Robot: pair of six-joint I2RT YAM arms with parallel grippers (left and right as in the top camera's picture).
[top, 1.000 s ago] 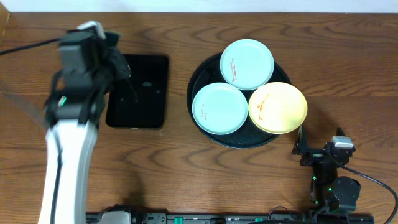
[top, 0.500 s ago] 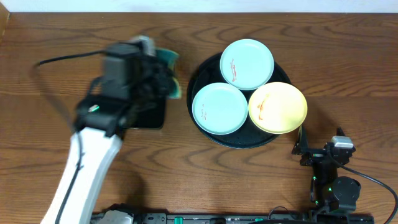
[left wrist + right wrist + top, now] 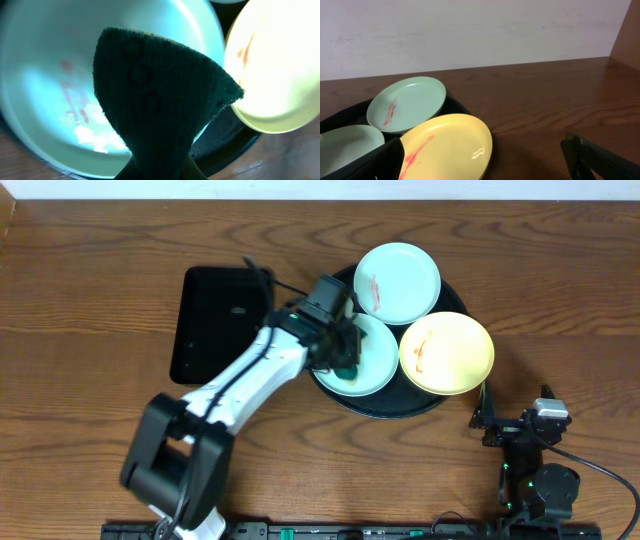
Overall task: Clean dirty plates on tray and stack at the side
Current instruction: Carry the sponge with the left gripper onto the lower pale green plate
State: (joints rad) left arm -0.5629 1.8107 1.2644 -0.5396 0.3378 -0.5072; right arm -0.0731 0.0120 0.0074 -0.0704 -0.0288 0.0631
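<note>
The round black tray [image 3: 325,298] holds three plates. My left gripper [image 3: 343,358] is shut on a dark green sponge [image 3: 160,95] and holds it over the front mint plate [image 3: 380,360], whose red smear shows in the left wrist view [image 3: 75,100]. The far mint plate [image 3: 398,282] and the yellow plate [image 3: 450,352] each carry a red smear. My right gripper [image 3: 487,412] hangs open and empty above the table, right of the tray; the yellow plate [image 3: 447,147] lies just before it.
A smaller rectangular black tray [image 3: 215,325] lies left of the round tray. A wall runs along the table's far edge [image 3: 470,30]. Bare wood lies right of the round tray [image 3: 560,300].
My left arm has swung right from the rectangular tray, carrying the sponge, and now holds it over the front mint plate. The right arm has not moved.
</note>
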